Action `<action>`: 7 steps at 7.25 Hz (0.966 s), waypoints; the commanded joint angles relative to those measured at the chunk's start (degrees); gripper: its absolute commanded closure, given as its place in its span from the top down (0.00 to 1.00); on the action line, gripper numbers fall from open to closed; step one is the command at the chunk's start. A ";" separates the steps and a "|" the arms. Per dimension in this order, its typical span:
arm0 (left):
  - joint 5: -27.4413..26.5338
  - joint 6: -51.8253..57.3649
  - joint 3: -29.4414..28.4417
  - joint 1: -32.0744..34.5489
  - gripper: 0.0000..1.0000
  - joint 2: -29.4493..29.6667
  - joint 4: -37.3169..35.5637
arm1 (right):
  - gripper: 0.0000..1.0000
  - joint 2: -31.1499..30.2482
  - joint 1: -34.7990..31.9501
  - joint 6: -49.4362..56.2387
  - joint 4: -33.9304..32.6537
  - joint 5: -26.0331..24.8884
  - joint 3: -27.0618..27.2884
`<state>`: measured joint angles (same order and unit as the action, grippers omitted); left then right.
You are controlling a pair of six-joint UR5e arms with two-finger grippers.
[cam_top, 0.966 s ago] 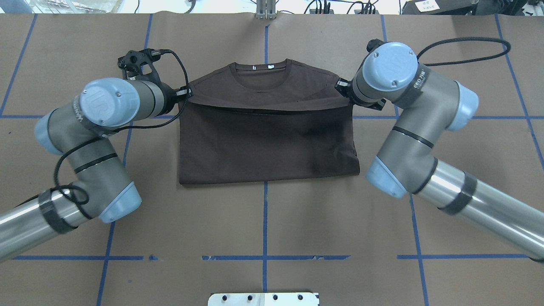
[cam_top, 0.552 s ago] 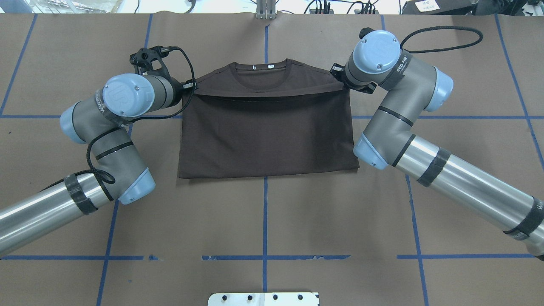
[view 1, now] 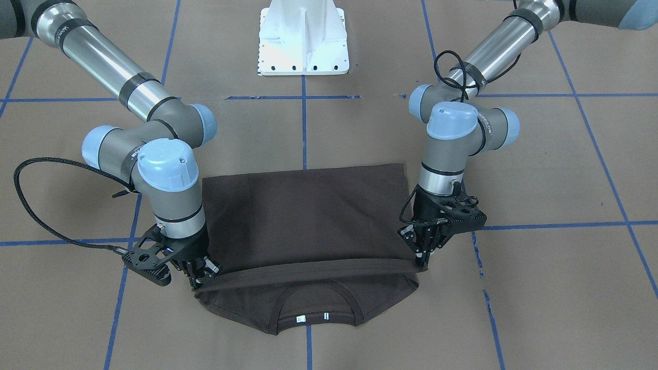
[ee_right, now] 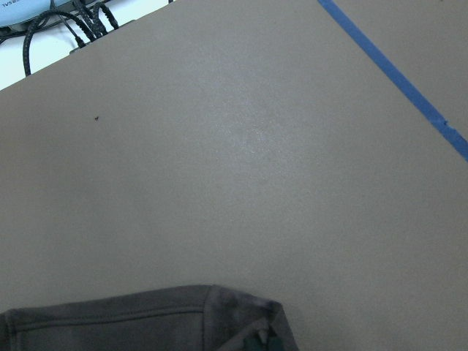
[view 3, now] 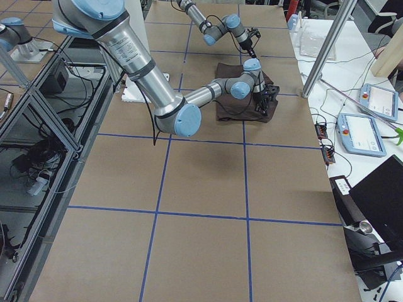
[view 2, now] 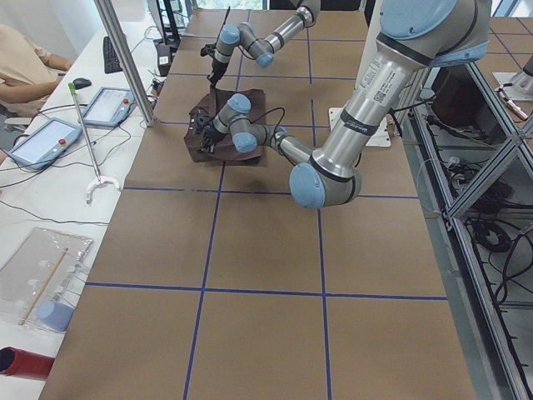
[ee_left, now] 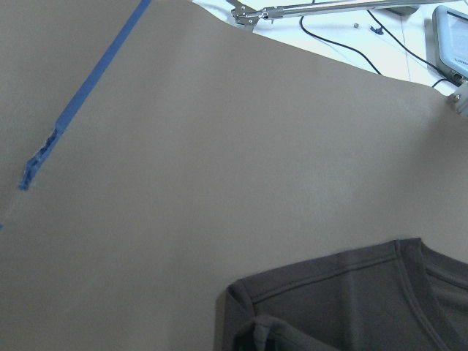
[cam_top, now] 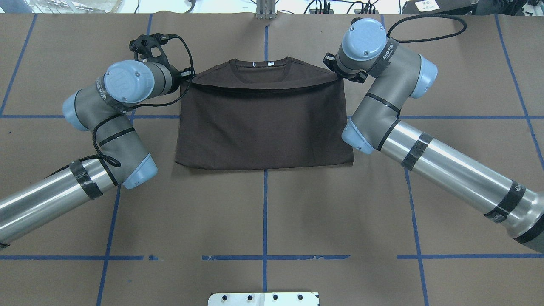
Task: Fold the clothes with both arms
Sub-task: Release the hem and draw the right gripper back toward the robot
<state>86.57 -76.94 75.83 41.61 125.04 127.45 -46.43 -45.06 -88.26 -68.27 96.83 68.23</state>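
We observe the dark brown T-shirt lying at the far centre of the surface. Its upper layer is doubled over toward the collar, which shows beyond the folded layer's far edge. The left gripper is clamped on that edge's left corner. The right gripper is clamped on its right corner, beside the shoulder.

I see the brown table, gridded with blue tape, and a white pedestal. Two tablets lie on the side bench.
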 commanded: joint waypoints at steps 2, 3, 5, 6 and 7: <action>0.62 0.04 0.19 0.40 0.37 -0.67 4.43 | 0.77 -0.49 -0.11 -1.20 2.07 0.11 4.24; 1.40 -0.40 3.33 0.67 0.38 -1.11 4.99 | 0.83 -5.90 1.54 -4.08 2.08 2.63 13.59; 5.01 -0.84 8.70 0.76 0.39 -5.84 5.35 | 0.92 -17.16 8.03 -17.32 2.61 2.05 26.91; 4.93 -1.45 8.98 0.76 0.39 -6.12 5.35 | 0.92 -18.94 11.10 -19.82 2.53 -0.04 27.56; 4.93 -2.59 9.07 0.67 0.40 -6.13 5.26 | 0.92 -21.40 12.00 -20.45 2.61 -1.02 28.26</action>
<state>91.32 -78.45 84.39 42.34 119.33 132.71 -64.63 -35.21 -106.45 -65.72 97.26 94.87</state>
